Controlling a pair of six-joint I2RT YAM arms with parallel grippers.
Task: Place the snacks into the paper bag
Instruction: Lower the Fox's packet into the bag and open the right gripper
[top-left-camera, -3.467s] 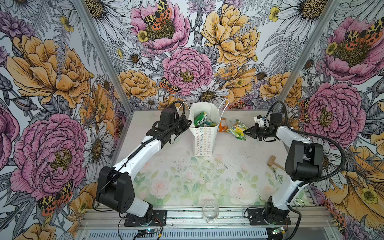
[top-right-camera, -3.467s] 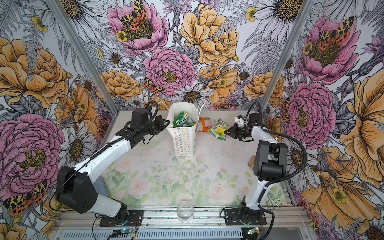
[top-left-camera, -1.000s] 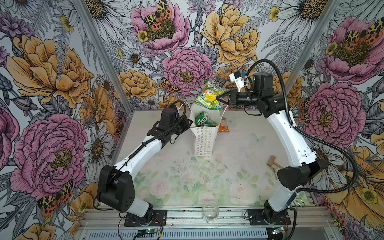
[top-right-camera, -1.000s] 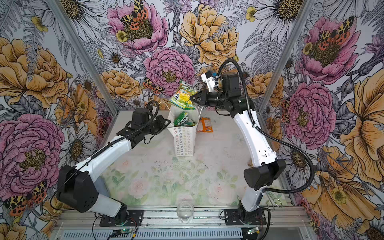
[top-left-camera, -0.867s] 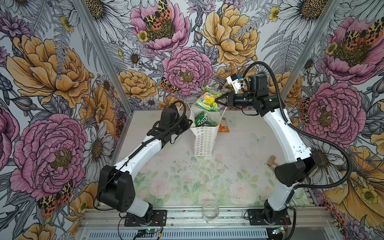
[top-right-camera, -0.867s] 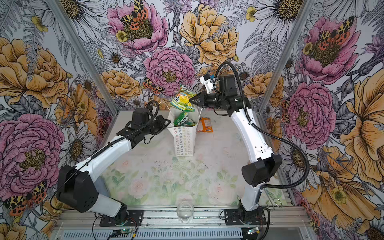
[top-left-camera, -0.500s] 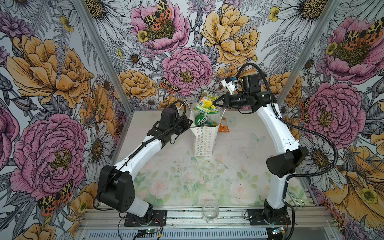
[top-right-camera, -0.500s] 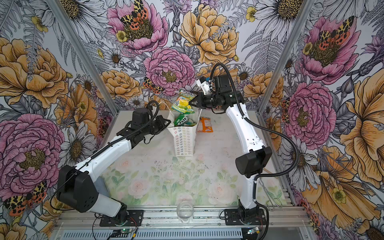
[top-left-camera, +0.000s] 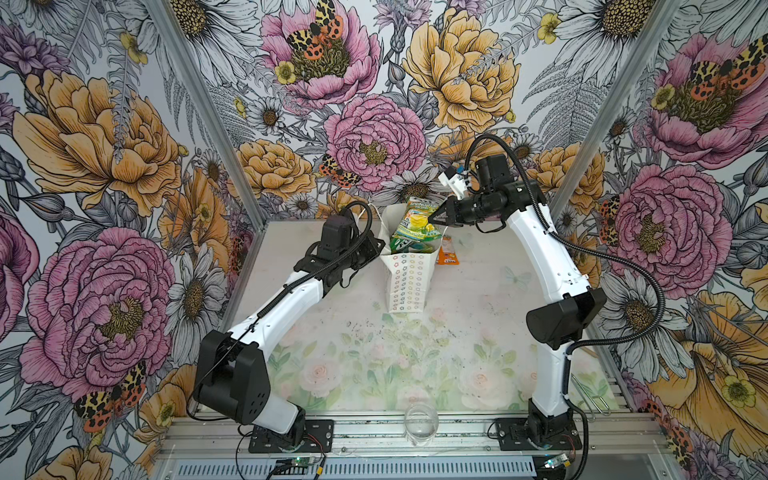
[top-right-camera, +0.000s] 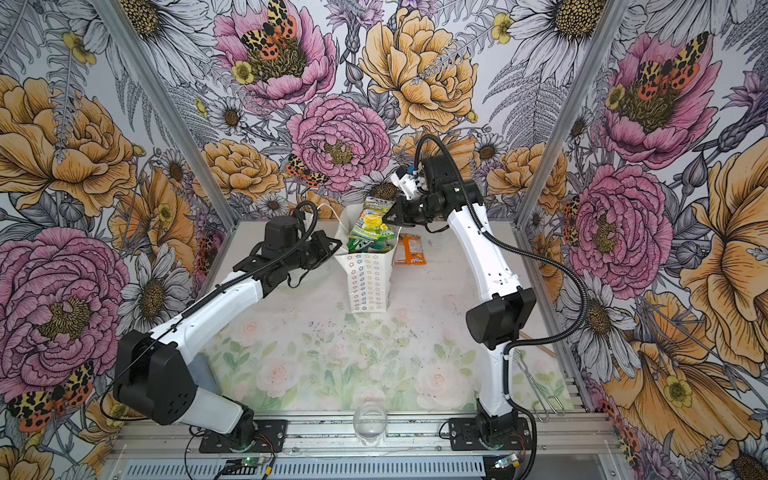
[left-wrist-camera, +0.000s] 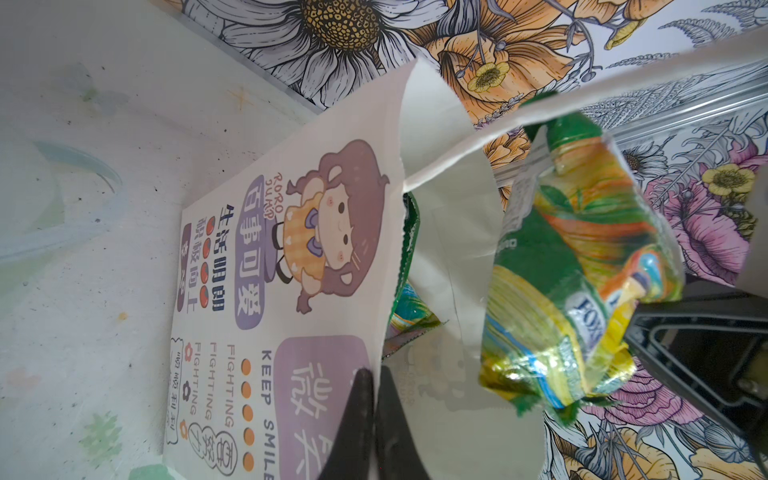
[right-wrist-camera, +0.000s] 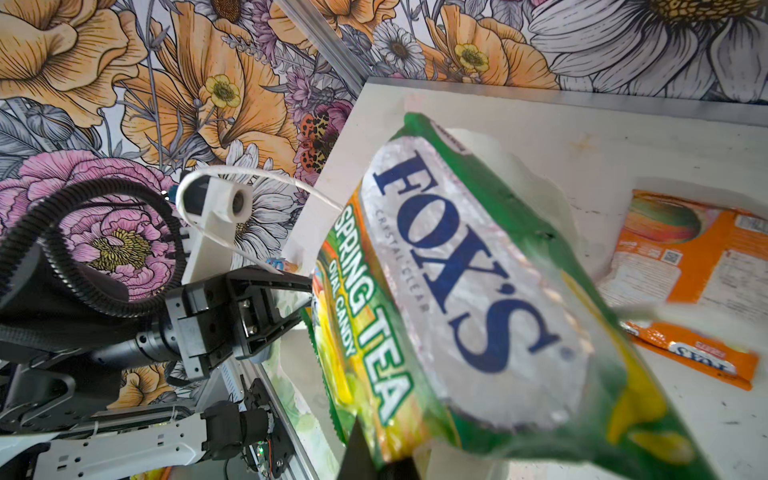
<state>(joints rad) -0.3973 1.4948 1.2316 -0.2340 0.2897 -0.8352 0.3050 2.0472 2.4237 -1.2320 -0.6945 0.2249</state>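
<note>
right fingers (top-left-camera: 442, 214) just hauled the green packet (top-left-camera: 417, 216) up off the desk (top-left-camera: 478, 291), now pinching its edge right above the paper bag (top-left-camera: 409, 282), left fingers (left-wrist-camera: 357, 415) still clamped on its rim, so only 1 orange packet (top-left-camera: 448, 252) beside it seems left

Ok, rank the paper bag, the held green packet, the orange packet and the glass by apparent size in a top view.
1. paper bag
2. green packet and glass: about alike, so not ranked
3. orange packet
</note>
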